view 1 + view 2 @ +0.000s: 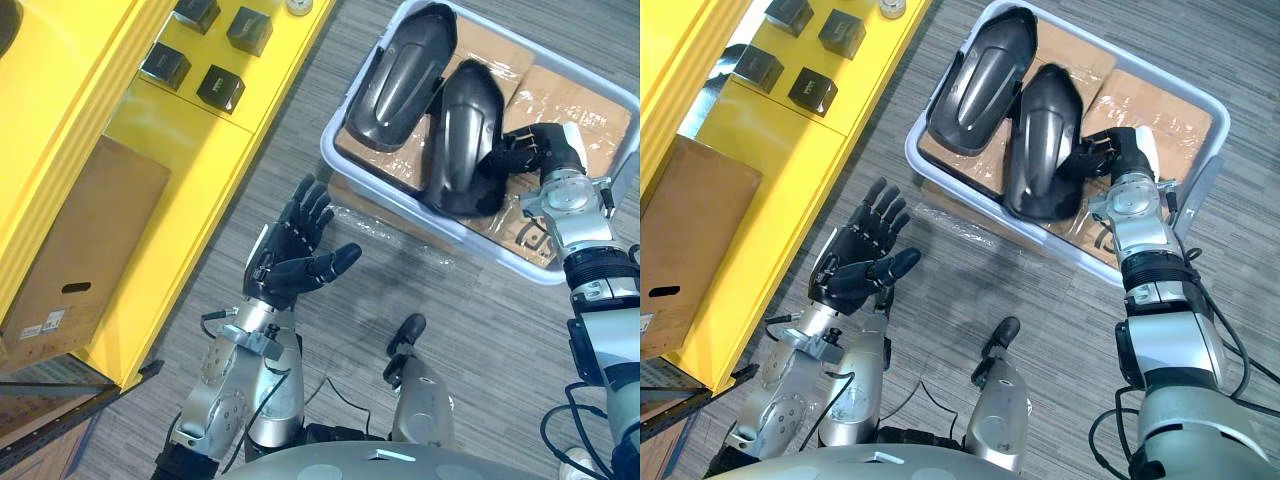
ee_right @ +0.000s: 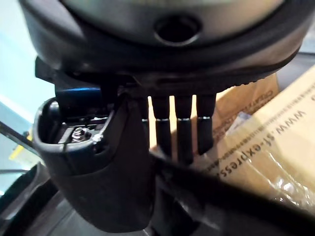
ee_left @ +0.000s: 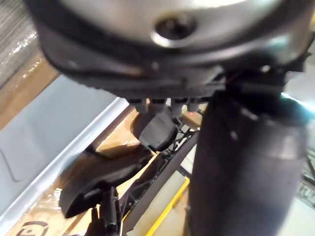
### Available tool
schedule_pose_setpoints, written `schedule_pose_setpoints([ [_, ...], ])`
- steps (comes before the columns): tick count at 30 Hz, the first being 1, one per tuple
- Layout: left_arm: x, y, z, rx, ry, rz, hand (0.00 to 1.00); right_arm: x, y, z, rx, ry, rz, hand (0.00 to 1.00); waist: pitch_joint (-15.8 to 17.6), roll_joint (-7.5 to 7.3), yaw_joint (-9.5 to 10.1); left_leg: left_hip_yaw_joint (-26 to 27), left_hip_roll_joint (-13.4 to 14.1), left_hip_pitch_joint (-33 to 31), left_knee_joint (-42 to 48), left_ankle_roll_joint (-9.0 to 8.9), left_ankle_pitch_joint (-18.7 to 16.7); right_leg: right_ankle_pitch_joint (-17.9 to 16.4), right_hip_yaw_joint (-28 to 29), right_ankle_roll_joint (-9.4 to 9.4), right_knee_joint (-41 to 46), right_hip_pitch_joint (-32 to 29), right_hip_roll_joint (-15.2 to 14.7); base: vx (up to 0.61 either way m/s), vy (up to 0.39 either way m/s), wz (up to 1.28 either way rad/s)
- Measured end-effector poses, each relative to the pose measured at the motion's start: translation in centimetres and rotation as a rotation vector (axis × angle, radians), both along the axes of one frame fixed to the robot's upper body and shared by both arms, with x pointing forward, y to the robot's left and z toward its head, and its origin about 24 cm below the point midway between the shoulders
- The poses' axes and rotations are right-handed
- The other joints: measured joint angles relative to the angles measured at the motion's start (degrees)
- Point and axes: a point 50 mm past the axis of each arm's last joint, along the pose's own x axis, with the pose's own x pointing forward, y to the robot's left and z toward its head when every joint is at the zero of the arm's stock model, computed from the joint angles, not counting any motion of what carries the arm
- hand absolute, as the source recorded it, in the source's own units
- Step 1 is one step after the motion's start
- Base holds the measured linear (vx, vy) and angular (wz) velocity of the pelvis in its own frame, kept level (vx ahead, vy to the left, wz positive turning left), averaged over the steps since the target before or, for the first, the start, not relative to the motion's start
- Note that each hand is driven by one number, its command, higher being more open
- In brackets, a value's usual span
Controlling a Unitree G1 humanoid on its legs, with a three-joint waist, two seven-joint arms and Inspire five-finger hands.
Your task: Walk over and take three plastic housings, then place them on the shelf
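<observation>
Two black plastic housings lie in a pale grey bin [image 1: 328,148] on a wrapped cardboard box. The far housing [image 1: 400,75] rests against the bin's back corner. The near housing [image 1: 462,135] leans beside it. My right hand [image 1: 535,148] reaches into the bin from the right, with its fingers [image 1: 1095,155] curled over this housing's right edge. In the right wrist view the housing's rim [image 2: 221,196] passes between thumb and fingers. My left hand [image 1: 290,255] hovers open above the floor, left of the bin, holding nothing.
A yellow shelf [image 1: 190,180] runs along the left, close to my left hand. On it stand several small black boxes [image 1: 220,88] and a flat cardboard box [image 1: 80,250]. Wrapped cardboard boxes fill the bin beneath the housings.
</observation>
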Motion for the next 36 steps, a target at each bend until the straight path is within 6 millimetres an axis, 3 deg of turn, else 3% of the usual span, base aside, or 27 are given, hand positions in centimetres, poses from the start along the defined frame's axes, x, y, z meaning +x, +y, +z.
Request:
schedule_pose_setpoints([
  [7, -0.5, 0.5, 1.1, -0.129, -0.018, -0.018, 1.00, -0.7, -0.4, -1.4, -0.099, 0.084, -0.188, 0.00, -0.13, -0.51, 0.06, 0.45, -0.01, 2.28, -3.88, 0.03, 1.83, 0.00, 0.31, 0.01, 0.04, 0.28, -0.08, 0.00, -0.006, 0.00],
  [16, -0.7, 2.9, 0.9, -0.164, -0.011, 0.062, 1.00, -2.6, -3.1, -2.6, -0.096, 0.088, -0.405, 0.00, -0.20, -0.49, -0.87, 0.95, -0.07, 2.76, -4.35, 0.09, 2.48, 0.09, 0.92, 0.18, 0.04, 0.28, -0.15, -0.03, -0.010, -0.01],
  [22, -0.9, 2.6, 0.9, -0.155, -0.029, 0.029, 1.00, -3.3, -3.7, -1.8, -0.125, -0.099, -0.451, 0.00, -0.86, -0.51, -3.04, 1.58, -0.10, 3.00, -4.41, 0.08, 2.76, 0.58, 1.51, 0.90, -0.58, 0.38, -0.07, -0.04, -0.014, -0.04],
  [30, 0.2, 0.0, 1.5, -0.109, -0.023, -0.107, 1.00, -4.7, -0.5, 0.0, -0.389, -0.389, -0.215, 0.00, -8.52, -0.79, -4.14, 3.69, 0.04, 5.41, -4.42, -0.03, 1.43, 2.16, 3.10, 1.59, -5.21, 3.37, 0.93, 0.04, -0.017, -0.12],
  [33, 0.3, -1.8, 1.2, -0.039, 0.014, -0.207, 1.00, -5.2, 2.0, -1.6, -0.450, -0.402, -0.096, 0.00, -12.11, -2.02, -5.14, 4.55, 0.56, 7.16, -4.42, -0.58, 0.61, 2.50, 3.33, 1.51, -7.07, 5.43, 1.72, 0.06, -0.034, -0.13],
  [34, 0.2, -2.7, 0.8, -0.007, 0.044, -0.256, 1.00, -5.5, 3.4, -3.0, -0.442, -0.394, -0.043, 0.00, -14.52, -2.96, -5.61, 5.12, 0.98, 7.50, -4.42, -0.77, 0.21, 2.59, 3.74, 1.39, -7.84, 5.66, 2.27, 0.05, -0.044, -0.20],
  [36, 0.6, -3.6, 0.2, 0.039, 0.077, -0.295, 1.00, -5.9, 4.4, -4.2, -0.434, -0.384, -0.007, 0.00, -15.83, -3.50, -5.99, 5.74, 1.39, 8.49, -4.42, -1.05, -0.20, 2.78, 4.14, 1.25, -8.45, 6.34, 2.71, 0.04, -0.043, -0.22],
])
